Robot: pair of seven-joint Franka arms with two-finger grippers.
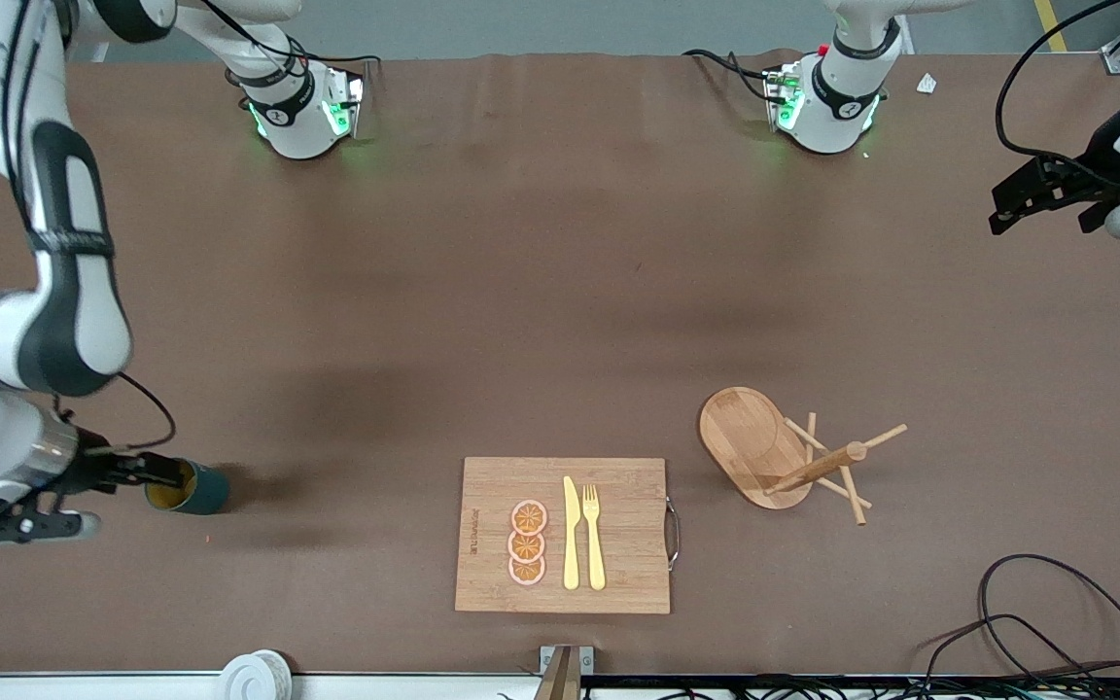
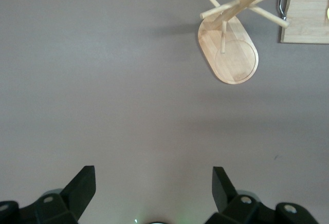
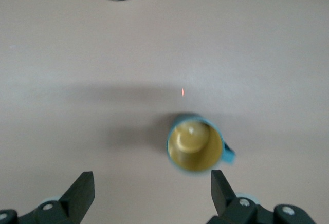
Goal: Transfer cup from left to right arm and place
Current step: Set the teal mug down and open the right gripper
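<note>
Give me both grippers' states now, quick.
Left gripper: open, empty, waiting at the left arm's end of the table.
Right gripper: open, holding nothing; the dark teal-green cup with mustard-yellow inside stands on the table under it.

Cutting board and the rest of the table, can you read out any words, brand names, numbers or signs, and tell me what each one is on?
Cutting board: one line of burned-in lettering runs along the edge toward the right arm's end, too small to read.
Cup: no lettering shows.
Wooden mug rack: no lettering shows.
Robot bases: small dark round marks, not readable.
Nothing else in these views carries text.
</note>
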